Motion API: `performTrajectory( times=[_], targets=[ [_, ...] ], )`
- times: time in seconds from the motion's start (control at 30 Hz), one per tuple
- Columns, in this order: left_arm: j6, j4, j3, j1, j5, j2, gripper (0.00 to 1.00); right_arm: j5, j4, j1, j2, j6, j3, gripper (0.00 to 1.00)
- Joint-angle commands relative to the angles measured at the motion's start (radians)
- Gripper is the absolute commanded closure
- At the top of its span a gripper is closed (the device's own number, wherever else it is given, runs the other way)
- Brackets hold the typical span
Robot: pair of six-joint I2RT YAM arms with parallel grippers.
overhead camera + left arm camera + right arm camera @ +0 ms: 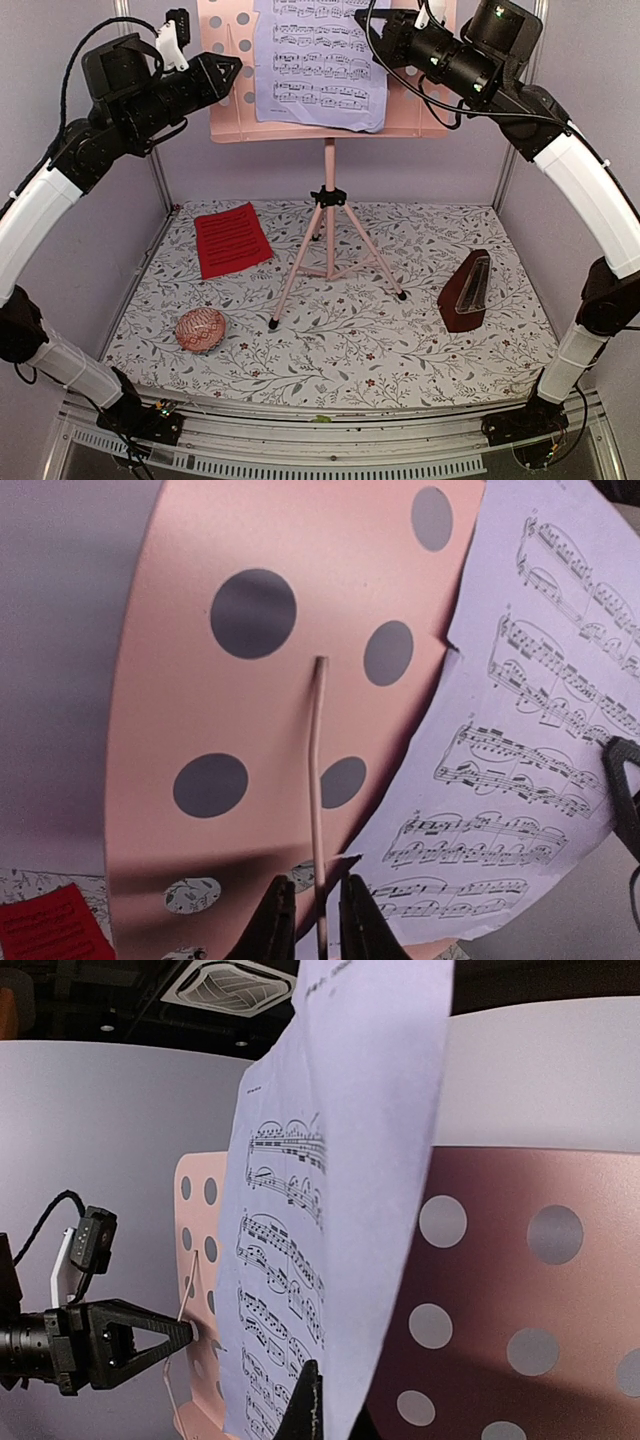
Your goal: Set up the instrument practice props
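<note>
Left wrist: left gripper (318,925) straddles wire (316,780) on pink stand (180,810) (not touching).

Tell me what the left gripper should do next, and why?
Probably close the left gripper on the thin wire: it sits between the jaws, not yet pinched, and could then swing over the lavender page the right gripper holds.

Overhead rear view over table (420,240), both wrist views close, sharing pink desk (330,560)
</note>
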Motion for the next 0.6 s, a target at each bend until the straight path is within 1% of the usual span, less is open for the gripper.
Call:
performTrajectory(
  times=[0.0, 0.1, 0.23, 0.43, 0.57],
  targets=[
    [0.015, -0.044, 0.037, -0.01, -0.008, 0.026, 0.85, 0.014, 0.052, -0.004, 0.012, -0.027, 0.03, 1.0],
    [0.016, -0.046, 0.038, -0.011, -0.01, 0.03, 0.88, 0.007, 0.06, -0.004, 0.015, -0.035, 0.033, 1.0],
    [0.025, -0.041, 0.038, -0.011, -0.007, 0.03, 1.0, -0.003, 0.068, -0.005, 0.024, -0.049, 0.036, 1.0],
    [0.087, -0.029, 0.041, -0.024, 0.006, 0.029, 1.0, -0.012, 0.083, -0.004, 0.038, -0.073, 0.036, 1.0],
    [0.137, 0.019, 0.003, -0.037, 0.021, 0.008, 1.0, -0.016, 0.094, -0.003, 0.051, -0.096, 0.037, 1.0]
  ],
)
